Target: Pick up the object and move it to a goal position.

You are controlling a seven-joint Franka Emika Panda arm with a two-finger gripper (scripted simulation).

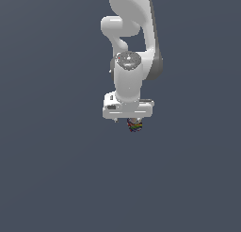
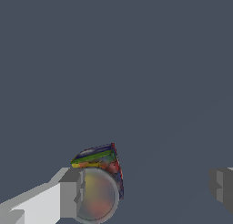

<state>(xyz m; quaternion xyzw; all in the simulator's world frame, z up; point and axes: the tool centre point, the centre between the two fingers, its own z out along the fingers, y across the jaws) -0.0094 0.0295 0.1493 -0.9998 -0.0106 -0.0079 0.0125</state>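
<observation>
The object [image 2: 102,173] is a small squat can with a dark-blue, red, green and yellow label and a tan round top. In the wrist view it sits between the jaws, right against one finger [image 2: 68,193], while the other finger [image 2: 222,186] stands far from it. My gripper [image 2: 145,191] is open and not closed on the can. In the exterior view the white gripper [image 1: 128,118] hangs straight down over the can [image 1: 135,126], which peeks out just below the hand. The fingertips are hidden there.
A plain dark grey-blue surface [image 1: 56,179] fills both views. The white arm [image 1: 132,47] rises behind the gripper toward the top of the exterior view. No goal marker shows.
</observation>
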